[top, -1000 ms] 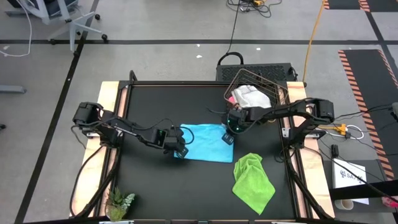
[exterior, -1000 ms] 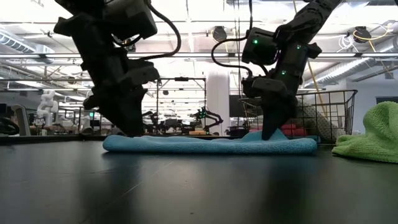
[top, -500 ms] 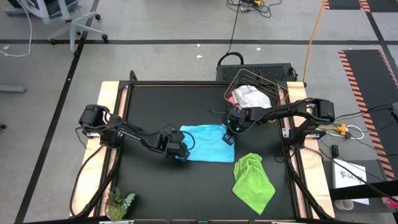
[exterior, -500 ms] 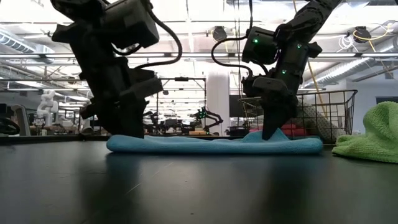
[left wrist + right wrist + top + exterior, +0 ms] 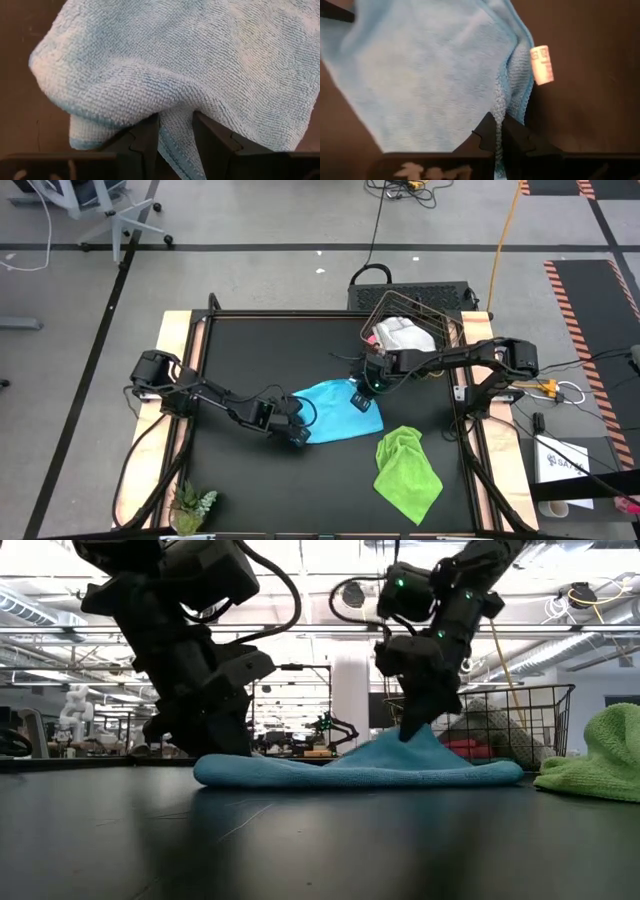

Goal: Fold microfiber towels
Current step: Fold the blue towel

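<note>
Light blue towel (image 5: 335, 412) is pinched at one corner by right gripper (image 5: 366, 394), lifted; opposite edge lies by part-open left gripper (image 5: 297, 432) at table (image 5: 250, 350).

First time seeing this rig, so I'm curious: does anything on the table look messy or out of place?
The green towel lies crumpled near the table's right edge. The blue towel is rumpled, pinched at one end by the right end effector. Nothing looks spilled or damaged.

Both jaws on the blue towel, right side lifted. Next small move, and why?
Probably carry the right gripper toward the left gripper, laying the raised edge over. Its jaws are shut on the light blue towel, tenting that side off the table, while the left jaws sit part open low at the opposite side, so the fold looks begun but not laid down.
</note>
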`<state>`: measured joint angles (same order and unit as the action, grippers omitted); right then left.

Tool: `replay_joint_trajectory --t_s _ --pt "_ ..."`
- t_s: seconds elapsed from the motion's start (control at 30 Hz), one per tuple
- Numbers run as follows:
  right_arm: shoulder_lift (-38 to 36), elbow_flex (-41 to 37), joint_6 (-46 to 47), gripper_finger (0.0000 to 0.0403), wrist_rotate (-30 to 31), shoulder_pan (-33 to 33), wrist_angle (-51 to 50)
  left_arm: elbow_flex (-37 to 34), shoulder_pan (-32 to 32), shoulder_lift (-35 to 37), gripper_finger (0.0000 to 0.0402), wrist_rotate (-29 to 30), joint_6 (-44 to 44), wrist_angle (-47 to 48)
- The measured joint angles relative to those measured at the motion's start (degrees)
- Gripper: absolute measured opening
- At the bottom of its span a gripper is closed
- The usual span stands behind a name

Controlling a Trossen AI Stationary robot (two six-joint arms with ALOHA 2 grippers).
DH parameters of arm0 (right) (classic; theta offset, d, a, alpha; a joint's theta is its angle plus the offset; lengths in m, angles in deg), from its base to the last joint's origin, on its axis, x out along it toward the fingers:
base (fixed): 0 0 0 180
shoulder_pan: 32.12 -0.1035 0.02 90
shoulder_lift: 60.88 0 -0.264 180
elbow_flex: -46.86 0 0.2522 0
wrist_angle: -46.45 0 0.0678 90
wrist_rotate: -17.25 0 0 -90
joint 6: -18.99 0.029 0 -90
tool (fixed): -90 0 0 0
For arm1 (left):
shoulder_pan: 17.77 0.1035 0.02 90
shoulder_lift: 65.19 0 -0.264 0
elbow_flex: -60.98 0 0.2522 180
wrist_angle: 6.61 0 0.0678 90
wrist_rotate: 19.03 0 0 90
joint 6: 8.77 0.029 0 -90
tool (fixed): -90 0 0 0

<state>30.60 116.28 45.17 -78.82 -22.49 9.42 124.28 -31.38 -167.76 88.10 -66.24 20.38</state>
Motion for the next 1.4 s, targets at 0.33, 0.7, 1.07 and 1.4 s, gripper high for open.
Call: replay_joint_trajectory --t_s 0.33,0.7,1.07,1.4 --pt "-0.04 9.11 -0.38 0.0000 -0.02 -2.04 -10.72 -0.08 -0.02 -0.83 0.0126 -0.49 -0.09 -0.73" --pt "-0.13 18.95 0.24 0.0000 -0.17 -2.98 -5.40 -0.19 0.42 -0.97 0.0126 0.04 1.01 -2.92" --pt "4.10 18.71 1.01 0.0000 1.46 -3.34 -0.47 -0.24 2.63 -1.20 0.0126 0.41 3.31 -8.51" --pt "11.56 18.69 3.38 0.0000 -3.23 -3.44 12.30 -0.24 4.11 -1.20 0.0126 0.58 4.85 -9.13"
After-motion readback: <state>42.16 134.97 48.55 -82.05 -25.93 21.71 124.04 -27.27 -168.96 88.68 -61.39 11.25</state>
